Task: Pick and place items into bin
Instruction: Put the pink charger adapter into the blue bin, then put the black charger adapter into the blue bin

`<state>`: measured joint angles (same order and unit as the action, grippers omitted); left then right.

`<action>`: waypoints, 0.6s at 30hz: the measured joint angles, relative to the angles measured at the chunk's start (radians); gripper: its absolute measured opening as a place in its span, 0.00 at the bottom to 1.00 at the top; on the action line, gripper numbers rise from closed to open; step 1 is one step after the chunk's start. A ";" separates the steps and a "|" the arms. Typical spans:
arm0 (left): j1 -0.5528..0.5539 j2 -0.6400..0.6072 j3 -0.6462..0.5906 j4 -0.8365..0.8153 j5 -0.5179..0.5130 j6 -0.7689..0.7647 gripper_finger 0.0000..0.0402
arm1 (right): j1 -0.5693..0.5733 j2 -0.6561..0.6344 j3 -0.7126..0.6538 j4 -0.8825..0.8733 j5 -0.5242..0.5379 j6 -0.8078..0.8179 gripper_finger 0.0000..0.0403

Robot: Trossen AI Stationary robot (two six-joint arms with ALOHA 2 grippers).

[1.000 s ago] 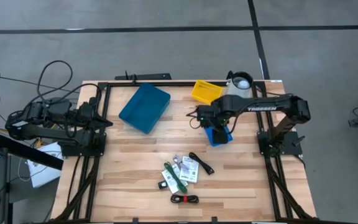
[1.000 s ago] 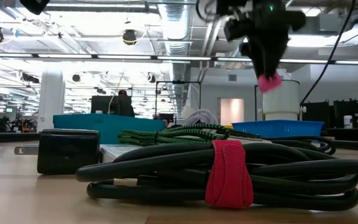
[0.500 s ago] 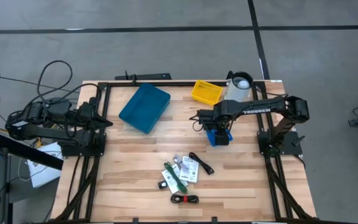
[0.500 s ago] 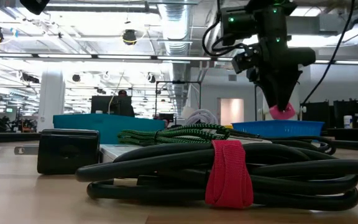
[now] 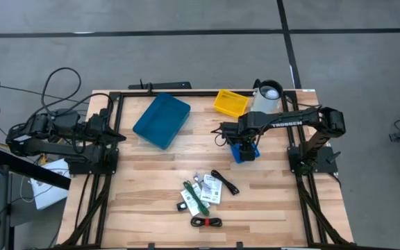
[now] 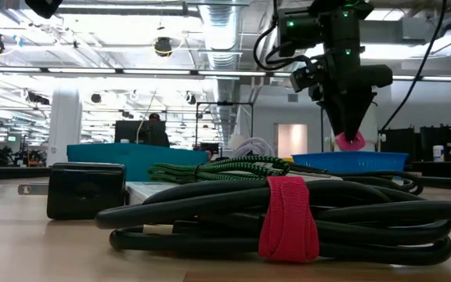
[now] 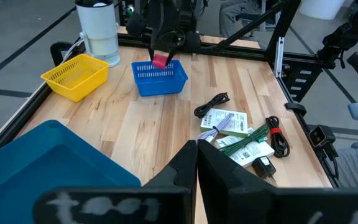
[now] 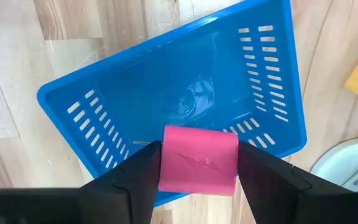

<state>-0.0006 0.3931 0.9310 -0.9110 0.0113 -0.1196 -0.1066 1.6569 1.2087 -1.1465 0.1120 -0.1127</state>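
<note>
The right gripper [image 8: 199, 163] hangs directly over the small blue basket [image 8: 104, 124], its fingers clamped on a pink block [image 8: 199, 159] — not yet let go. The basket looks empty, though its near corner is hidden.

Most of the work remains: the white cards [image 5: 211, 189], the green strip [image 5: 194, 197] and the black cords [image 5: 207, 222] lie in a cluster near the table's front edge.

The left gripper [image 7: 196, 163] waits at the far left, fingers together — apparently holding nothing.

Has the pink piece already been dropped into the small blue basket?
No, the right gripper holds the pink piece clamped between its fingers above the empty small blue basket.
</note>
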 joint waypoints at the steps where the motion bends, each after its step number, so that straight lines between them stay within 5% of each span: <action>1: 0.000 0.000 0.000 0.000 0.000 0.000 0.00 | 0.000 0.000 0.000 0.001 0.001 0.000 0.50; 18: 0.000 0.000 0.000 0.000 0.000 0.000 0.00 | 0.004 0.000 0.000 0.080 0.002 0.000 0.53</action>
<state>-0.0005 0.3929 0.9310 -0.9109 0.0113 -0.1198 -0.1025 1.6569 1.2087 -1.0663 0.1139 -0.1127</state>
